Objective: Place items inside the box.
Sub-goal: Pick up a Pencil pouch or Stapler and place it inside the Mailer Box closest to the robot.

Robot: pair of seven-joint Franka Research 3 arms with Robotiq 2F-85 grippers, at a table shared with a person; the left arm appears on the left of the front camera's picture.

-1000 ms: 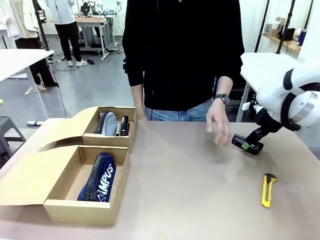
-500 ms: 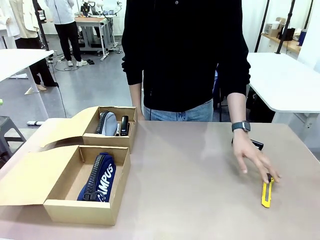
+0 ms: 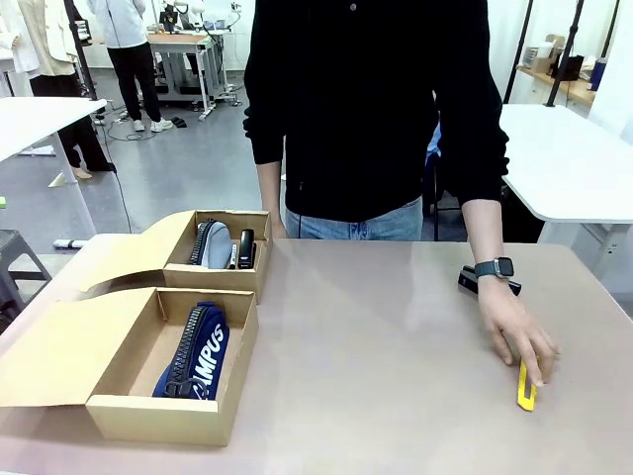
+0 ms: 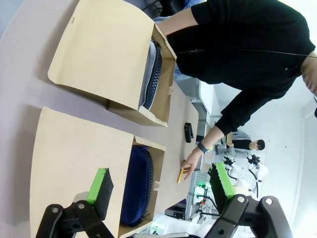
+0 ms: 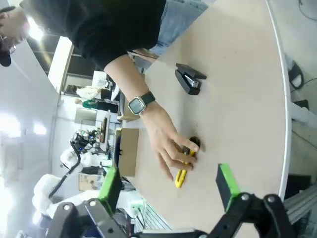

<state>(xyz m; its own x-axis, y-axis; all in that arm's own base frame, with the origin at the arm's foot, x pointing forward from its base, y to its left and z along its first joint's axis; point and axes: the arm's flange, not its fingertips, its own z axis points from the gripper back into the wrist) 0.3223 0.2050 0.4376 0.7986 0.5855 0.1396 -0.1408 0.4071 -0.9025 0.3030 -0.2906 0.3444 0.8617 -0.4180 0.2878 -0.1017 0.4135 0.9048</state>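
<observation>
Table (image 3: 376,327): navy pouch (image 3: 198,351) in near box (image 3: 158,416), grey pouch (image 3: 213,244) in far box (image 3: 213,279); all fingers (image 4: 100,186) wide.

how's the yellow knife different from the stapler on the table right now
The knife is yellow and slim; the stapler is black and chunkier. The person's hand rests on the knife; the stapler lies untouched. The knife lies nearer the robot, the stapler farther back. Both are on the table, outside the boxes.

Two boxes (image 3: 158,421), two pouches (image 3: 198,351), two staplers (image 5: 188,79), one utility knife (image 3: 526,395).
</observation>
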